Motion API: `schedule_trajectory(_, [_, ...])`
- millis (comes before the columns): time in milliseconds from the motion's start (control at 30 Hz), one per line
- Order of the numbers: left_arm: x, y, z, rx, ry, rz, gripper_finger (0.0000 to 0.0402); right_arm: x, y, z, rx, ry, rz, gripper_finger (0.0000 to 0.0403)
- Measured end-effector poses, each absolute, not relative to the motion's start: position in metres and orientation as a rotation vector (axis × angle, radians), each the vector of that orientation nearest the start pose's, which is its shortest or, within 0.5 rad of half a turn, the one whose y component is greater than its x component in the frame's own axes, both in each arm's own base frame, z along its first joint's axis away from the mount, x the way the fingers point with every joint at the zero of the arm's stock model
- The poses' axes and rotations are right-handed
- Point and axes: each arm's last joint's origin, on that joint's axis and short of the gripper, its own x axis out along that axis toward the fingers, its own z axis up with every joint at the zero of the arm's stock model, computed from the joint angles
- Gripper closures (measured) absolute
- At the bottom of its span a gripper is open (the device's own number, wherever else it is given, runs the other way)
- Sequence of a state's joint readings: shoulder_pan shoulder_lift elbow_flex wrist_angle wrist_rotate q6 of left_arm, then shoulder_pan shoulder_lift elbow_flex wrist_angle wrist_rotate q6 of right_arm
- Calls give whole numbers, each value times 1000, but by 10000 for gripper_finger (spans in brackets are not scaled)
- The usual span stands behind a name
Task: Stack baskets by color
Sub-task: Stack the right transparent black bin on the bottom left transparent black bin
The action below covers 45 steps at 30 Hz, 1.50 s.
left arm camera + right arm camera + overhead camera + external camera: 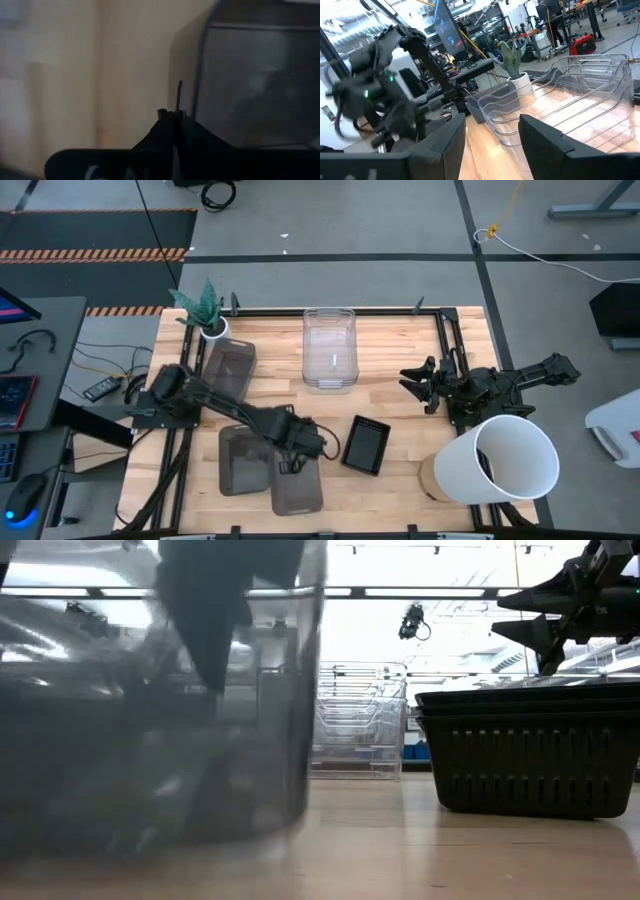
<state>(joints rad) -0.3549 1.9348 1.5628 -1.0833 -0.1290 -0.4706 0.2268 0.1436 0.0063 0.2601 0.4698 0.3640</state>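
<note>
Grey basket (297, 486) rim between left pincer (292, 468) fingers

The light wooden table (400, 405), framed by black rails, carries clear baskets (329, 348) at its far middle, a grey basket (229, 365) beside a potted plant (207, 313) at the far left, and two more grey baskets (243, 460) (297, 485) near the front. A black mesh basket (366, 445) sits right of those, and a large white bucket (497, 459) stands upright at the front right.
</note>
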Motion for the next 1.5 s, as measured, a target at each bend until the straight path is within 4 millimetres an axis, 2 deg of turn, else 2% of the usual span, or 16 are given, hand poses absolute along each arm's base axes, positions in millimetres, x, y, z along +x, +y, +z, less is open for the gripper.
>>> schedule_trajectory(200, [336, -107, 271, -74, 1308, 137, 396, 103, 10, 179, 404, -159, -219, 214])
schedule_trajectory(367, [316, -91, 302, -104, 1280, 124, 397, 103, 10, 179, 404, -159, -219, 214])
schedule_trajectory(533, [287, -80, 317, -79, 1396, 165, 397, 103, 10, 179, 404, -159, -219, 214])
schedule_trajectory(667, [272, -76, 322, -53, 1471, 182, 397, 103, 10, 179, 403, -159, -219, 214])
schedule_trajectory(800, [262, -74, 317, -6, 1533, 204, 397, 103, 10, 179, 403, -159, -219, 214])
schedule_trajectory(1033, [246, -78, 289, 26, 1623, 160, 397, 103, 10, 179, 403, -158, -219, 214])
schedule_trajectory(1333, [246, -83, 270, -58, 1602, 63, 397, 103, 10, 179, 403, -158, -219, 214])
schedule_trajectory(1500, [245, -84, 248, -96, 1613, 24, 386, 103, 10, 179, 403, -158, -219, 214])
